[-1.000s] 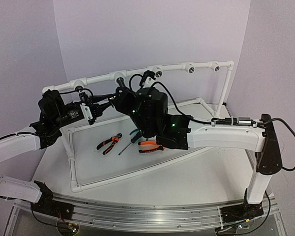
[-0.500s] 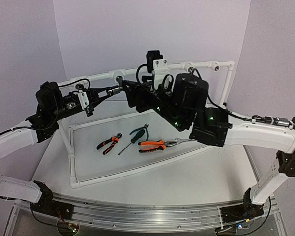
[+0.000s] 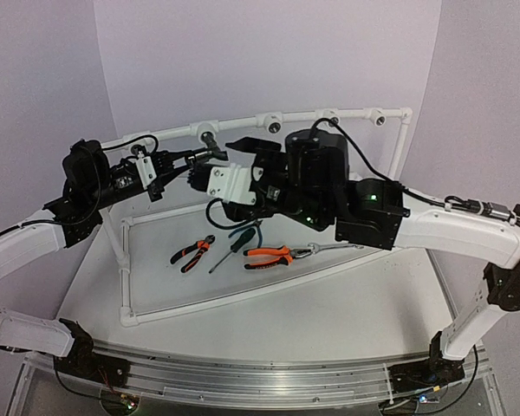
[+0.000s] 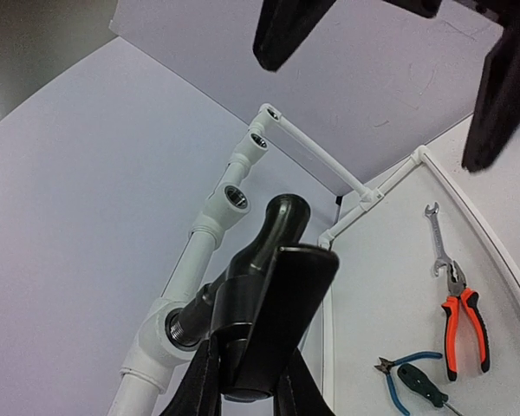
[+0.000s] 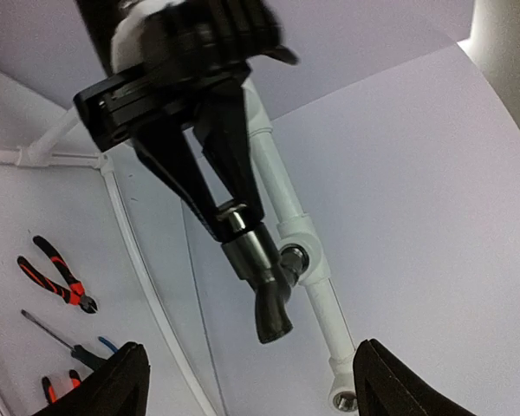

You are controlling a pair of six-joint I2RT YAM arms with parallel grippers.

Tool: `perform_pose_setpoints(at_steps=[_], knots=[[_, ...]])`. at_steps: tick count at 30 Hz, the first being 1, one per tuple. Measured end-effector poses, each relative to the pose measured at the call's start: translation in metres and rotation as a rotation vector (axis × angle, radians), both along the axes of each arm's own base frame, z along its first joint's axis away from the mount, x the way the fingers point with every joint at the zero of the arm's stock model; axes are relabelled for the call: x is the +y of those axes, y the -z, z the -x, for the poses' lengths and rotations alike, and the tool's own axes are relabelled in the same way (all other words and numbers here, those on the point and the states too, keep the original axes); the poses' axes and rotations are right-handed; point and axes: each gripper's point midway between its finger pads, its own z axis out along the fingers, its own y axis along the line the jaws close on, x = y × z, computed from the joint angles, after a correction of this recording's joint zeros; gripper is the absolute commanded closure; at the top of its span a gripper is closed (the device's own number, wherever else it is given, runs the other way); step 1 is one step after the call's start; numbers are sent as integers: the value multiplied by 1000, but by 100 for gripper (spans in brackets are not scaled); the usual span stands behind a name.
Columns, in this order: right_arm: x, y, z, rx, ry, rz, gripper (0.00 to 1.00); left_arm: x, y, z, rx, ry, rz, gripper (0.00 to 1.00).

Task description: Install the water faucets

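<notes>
A white surface (image 3: 329, 312) carries everything. On it stands a white pipe frame (image 3: 124, 269): a low loop lies flat on the surface, and a raised rail curves along the far side from left to right.

The right arm (image 3: 451, 234) reaches from the near right across to the far middle. The left arm (image 3: 17, 251) comes up from the near left toward the left part of the rail.

The right claw (image 5: 251, 381) is spread wide with nothing between its fingers. It faces the rail just beside the tap and touches neither.

The left claw (image 5: 230, 208) is clamped on the body of the small black tap (image 5: 264, 286), one finger on each side. It holds the tap up at the rail, well above the surface.

Inside the low loop, near the middle of the surface, lie the tools. Large orange-and-black pliers (image 3: 269, 256) are on the right, with a steel wrench (image 3: 329, 249) just to their right. Smaller orange-and-black pliers (image 3: 191, 253) lie to the left. Between the two pairs are a dark-handled screwdriver (image 3: 234, 244) and blue-handled cutters (image 4: 407, 364), which lie close together.

The tap's threaded end meets the mouth of a white socket fitting (image 4: 152, 342) on the rail, and its rounded lever handle points away from the pipe. How far the thread is seated cannot be told. Three more socket fittings (image 4: 234, 198) farther along the rail stand open.
</notes>
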Motion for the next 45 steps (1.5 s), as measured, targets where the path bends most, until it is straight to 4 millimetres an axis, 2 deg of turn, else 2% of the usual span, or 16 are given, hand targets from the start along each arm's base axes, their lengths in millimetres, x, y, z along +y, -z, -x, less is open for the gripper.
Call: perform_pose_setpoints(at_steps=[3, 7, 17, 26, 29, 40, 45], knots=[[18, 13, -5, -106, -32, 141, 19, 1, 0, -1, 0, -3, 0, 100], [32, 24, -14, -223, -54, 263, 23, 2, 0, -1, -1, -5, -1, 100], [38, 13, -54, -327, -18, 319, 31, 2, 0, -2, -2, -4, -1, 100], [45, 30, -79, -337, -18, 378, 43, 2, 1, -2, -1, -5, -3, 100], [48, 28, -82, -345, -18, 379, 50, 2, 1, -2, 1, -2, -4, 100], [51, 20, -85, -364, -7, 368, 87, 3, 3, -3, 13, -4, -13, 100], [52, 21, -88, -359, 7, 357, 97, 4, 3, -4, 21, -10, -17, 100]])
